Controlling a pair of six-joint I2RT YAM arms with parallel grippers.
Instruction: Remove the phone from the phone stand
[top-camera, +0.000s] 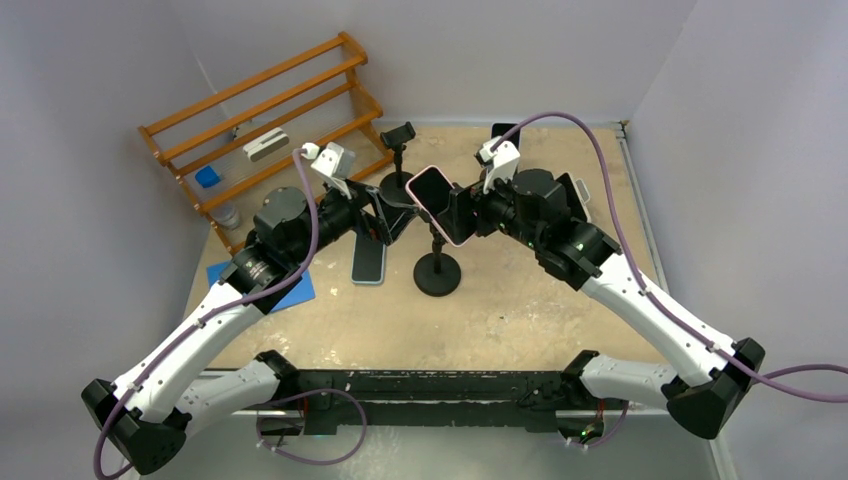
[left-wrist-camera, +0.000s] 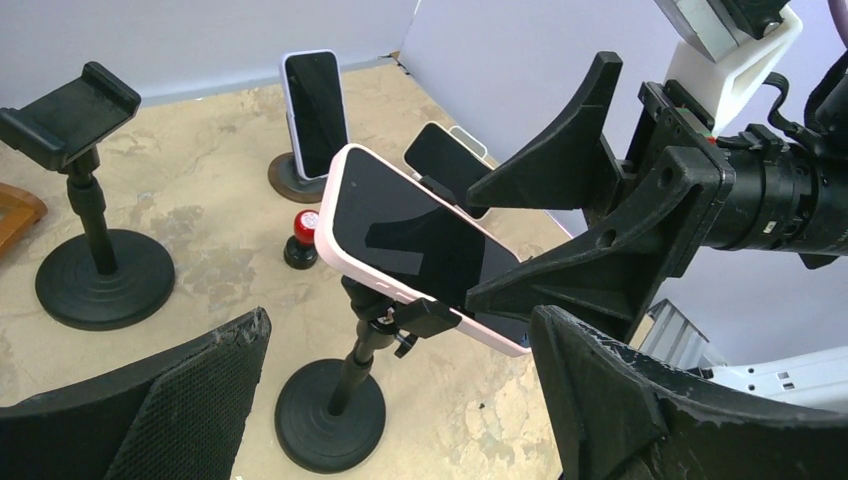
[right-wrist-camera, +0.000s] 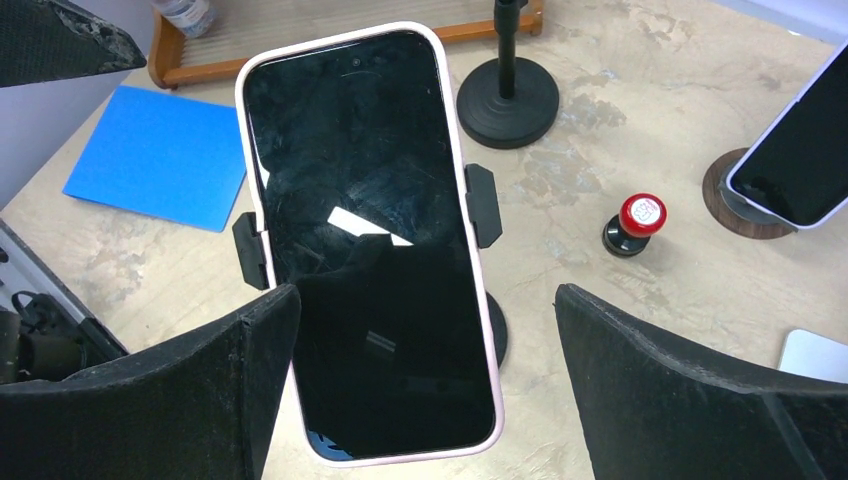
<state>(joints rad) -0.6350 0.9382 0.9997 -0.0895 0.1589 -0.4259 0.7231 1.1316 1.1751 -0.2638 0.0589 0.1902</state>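
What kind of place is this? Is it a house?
Probably a robot lab, not a house: two robot arms are bolted to a table, plain white walls box it in, and a phone sits on a stand.

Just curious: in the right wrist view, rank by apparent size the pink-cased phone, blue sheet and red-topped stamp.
1. pink-cased phone, though it is nearest the camera
2. blue sheet
3. red-topped stamp

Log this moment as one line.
phone: clamped in phone stand | right gripper: open, fingers in front of phone | left gripper: open, facing stand
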